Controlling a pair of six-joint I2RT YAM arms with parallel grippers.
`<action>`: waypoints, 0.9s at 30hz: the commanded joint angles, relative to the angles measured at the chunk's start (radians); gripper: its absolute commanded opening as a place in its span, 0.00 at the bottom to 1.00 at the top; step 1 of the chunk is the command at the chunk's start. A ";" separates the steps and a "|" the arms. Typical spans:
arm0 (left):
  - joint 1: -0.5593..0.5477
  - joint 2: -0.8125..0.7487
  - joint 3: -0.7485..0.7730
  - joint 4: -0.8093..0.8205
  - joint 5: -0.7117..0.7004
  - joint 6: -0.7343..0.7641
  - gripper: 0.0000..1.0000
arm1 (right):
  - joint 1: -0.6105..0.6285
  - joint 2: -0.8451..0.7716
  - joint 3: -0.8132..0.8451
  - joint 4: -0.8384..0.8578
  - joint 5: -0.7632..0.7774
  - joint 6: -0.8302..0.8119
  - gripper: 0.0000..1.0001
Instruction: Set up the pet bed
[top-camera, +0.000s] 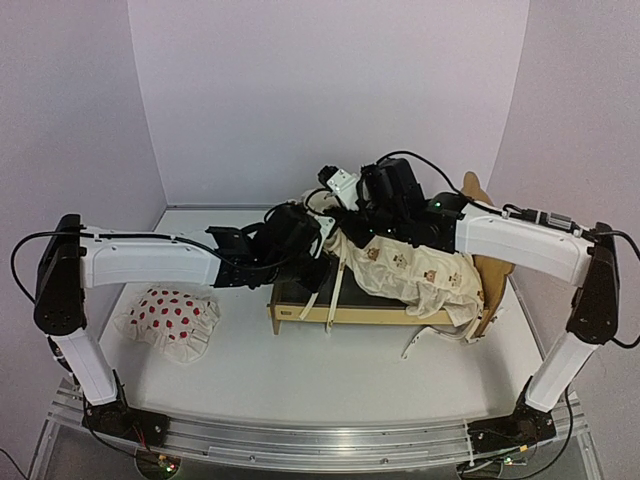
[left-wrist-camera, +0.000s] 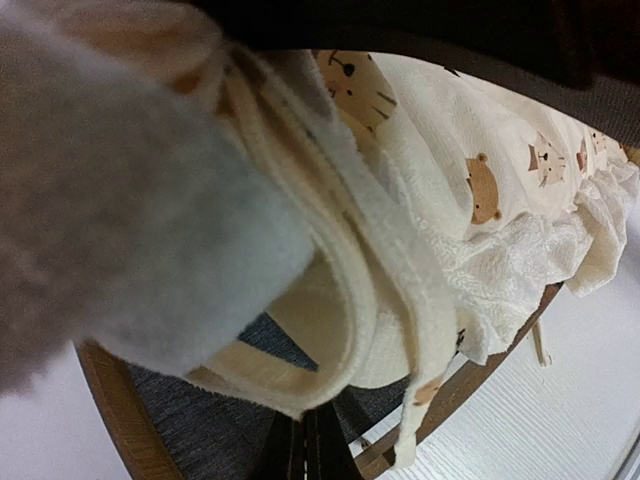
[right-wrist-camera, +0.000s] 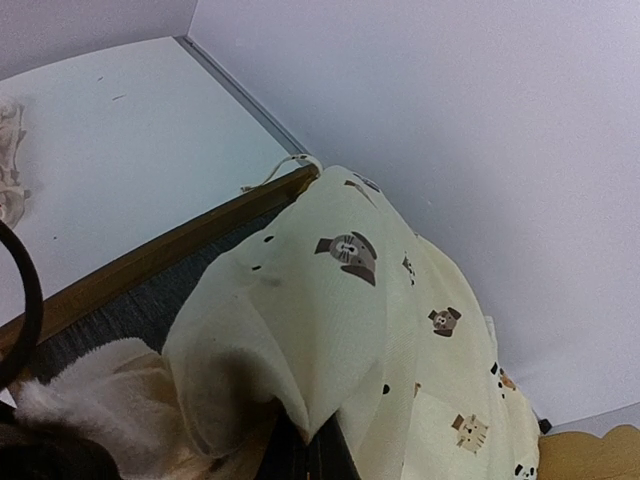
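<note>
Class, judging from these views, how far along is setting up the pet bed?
Done: the quilt covers the right part of the pet bed. In hand: both arms' jaws appear clamped on its left end. Left: spreading it flat; the pillow lies outside the bed.

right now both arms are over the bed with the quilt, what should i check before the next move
1. Right pincer pinching the quilt: ok, the cloth gathers into it.
2. Left pincer grip on the quilt: cannot tell, bunched cloth hides its tips.
3. Quilt covering the whole pet bed: not ok, the grey base is bare at the end away from the headboard.
4. Quilt lying inside the rails: not ok, its ruffle spills over the near rail by the headboard.
5. Pillow out of the arms' way: ok, it lies on the table, apart from the bed, under the left arm's side.
</note>
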 joint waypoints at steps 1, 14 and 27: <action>0.004 -0.059 0.089 0.037 -0.041 0.047 0.00 | -0.003 -0.065 -0.003 0.040 0.011 0.010 0.00; 0.005 -0.069 0.070 0.062 -0.035 0.040 0.00 | -0.002 -0.064 -0.006 0.045 0.005 0.015 0.00; 0.004 -0.047 -0.042 0.130 0.008 -0.032 0.00 | -0.002 -0.057 -0.008 0.045 -0.002 0.025 0.00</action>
